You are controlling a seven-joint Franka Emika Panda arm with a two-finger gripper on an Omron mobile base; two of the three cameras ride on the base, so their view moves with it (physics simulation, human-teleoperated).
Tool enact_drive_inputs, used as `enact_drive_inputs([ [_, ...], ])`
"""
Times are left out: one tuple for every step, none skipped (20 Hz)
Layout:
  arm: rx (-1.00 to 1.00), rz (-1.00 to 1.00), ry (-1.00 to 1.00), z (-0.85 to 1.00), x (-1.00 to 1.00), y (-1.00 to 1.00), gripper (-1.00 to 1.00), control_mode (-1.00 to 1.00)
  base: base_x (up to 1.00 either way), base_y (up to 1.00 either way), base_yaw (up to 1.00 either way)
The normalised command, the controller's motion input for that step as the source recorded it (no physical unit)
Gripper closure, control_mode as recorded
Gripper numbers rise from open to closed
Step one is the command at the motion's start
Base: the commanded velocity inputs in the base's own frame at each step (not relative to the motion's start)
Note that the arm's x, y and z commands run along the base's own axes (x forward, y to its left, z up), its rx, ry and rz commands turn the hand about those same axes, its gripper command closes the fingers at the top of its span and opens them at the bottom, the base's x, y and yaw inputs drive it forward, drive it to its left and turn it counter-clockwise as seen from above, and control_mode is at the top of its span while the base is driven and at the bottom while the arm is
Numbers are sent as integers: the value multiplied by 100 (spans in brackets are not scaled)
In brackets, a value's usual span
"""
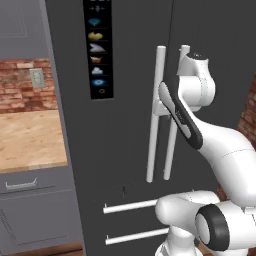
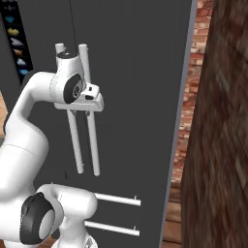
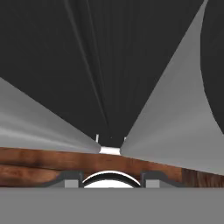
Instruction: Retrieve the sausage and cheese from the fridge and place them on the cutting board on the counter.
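Facing the fridge w/ both doors shut, we see its two long white bar handles running vertical, side by side at the door seam, black icon panel up left. Two horizontal drawer handles sit below. Our arm's wrist blocks the handles' upper part; the claw is right at them, but we can't tell if it's clenched on one or released. Left, a bit of tan worktop over grey cabinets, brick wall behind. Fridge top and bottom are cut off.
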Motion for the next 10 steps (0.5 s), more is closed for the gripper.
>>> enact_drive_inputs([
  [0,0,0,0,0,0,-100,100,0,0,0],
  [0,0,0,0,0,0,-100,100,-12,0,0],
  [0,0,0,0,0,0,-100,100,-31,0,0],
  [0,0,0,0,0,0,-100,100,-51,0,0],
  [0,0,0,0,0,0,-100,100,-68,0,0],
  [0,0,0,0,0,0,-100,100,-69,0,0],
  [0,0,0,0,0,0,-100,100,-69,0,0],
  [0,0,0,0,0,0,-100,100,-68,0,0],
  [0,0,0,0,0,0,-100,100,-46,0,0],
  [0,0,0,0,0,0,-100,100,-41,0,0],
])
